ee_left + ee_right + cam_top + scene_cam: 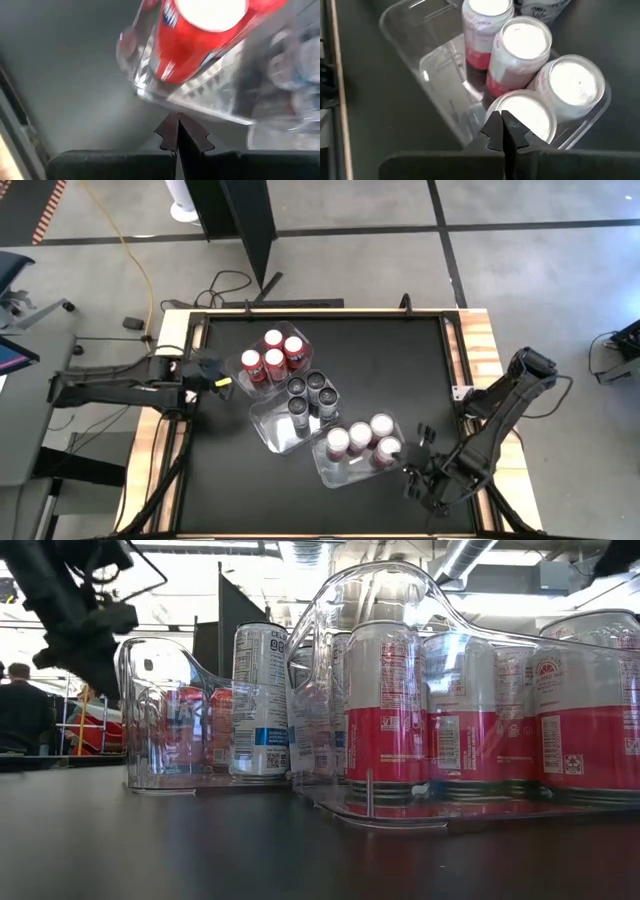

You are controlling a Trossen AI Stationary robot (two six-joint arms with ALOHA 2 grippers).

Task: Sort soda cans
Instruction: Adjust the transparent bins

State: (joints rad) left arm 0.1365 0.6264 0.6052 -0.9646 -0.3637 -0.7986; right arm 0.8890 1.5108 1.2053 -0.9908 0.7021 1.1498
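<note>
– Grey concrete floor is seen round the black bench, with a person standing far off in the room. What is laid out on it, from the left?

– At the left edge the left gripper is found, its jaws pressed together and nothing pinched, just beside the far-left tub. Four red soda cans are held in that tub. Four dark soda cans are stood in the middle tub, touching one another at its far end. Four white-and-red soda cans are packed in the near-right tub. Near the right corner the right gripper is hung beside that tub, jaws likewise closed on nothing.

– Which step is judged to be in hand?

– Every can in view is already grouped by colour, so the sorting is judged finished or nearly so; no loose can is seen on the bench.

– What would be called for next?

– Probably only that both arms be drawn clear of the tubs without the clear walls being knocked.
</note>
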